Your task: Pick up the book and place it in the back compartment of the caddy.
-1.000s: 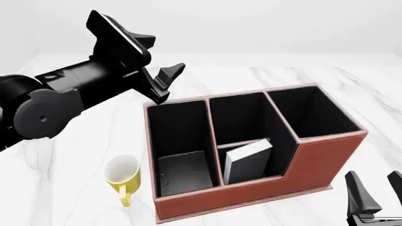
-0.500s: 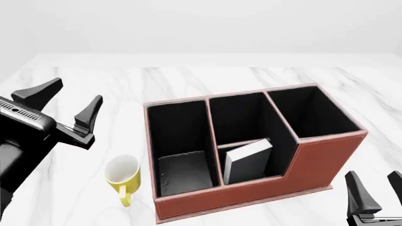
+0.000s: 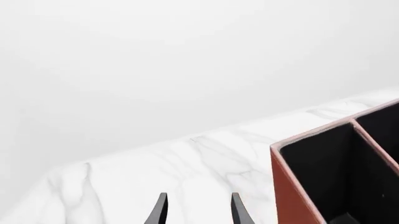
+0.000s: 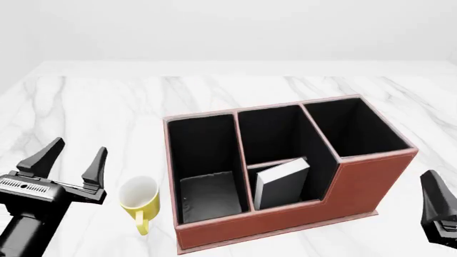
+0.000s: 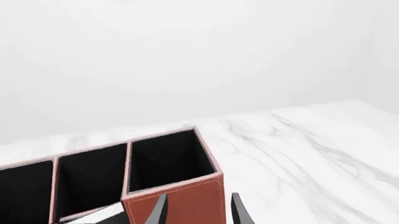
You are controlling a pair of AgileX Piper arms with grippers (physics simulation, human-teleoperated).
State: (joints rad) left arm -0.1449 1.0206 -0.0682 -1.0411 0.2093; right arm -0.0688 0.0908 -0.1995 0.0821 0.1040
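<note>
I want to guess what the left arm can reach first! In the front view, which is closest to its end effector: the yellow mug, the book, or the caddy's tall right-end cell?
1. Yellow mug, just right of the left end effector.
2. Book, in the caddy's small low-walled cell.
3. Tall right-end cell, farthest.

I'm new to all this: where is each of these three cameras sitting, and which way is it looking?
Front view: above and behind the arms, looking forward and down at the caddy, the book in its small cell, and the mug; both grippers show, left gripper open.
Left wrist view: on the left arm, looking along its fingers over the table to the caddy's corner.
Right wrist view: on the right arm, its fingers facing the caddy's end.
All views share the caddy.
</note>
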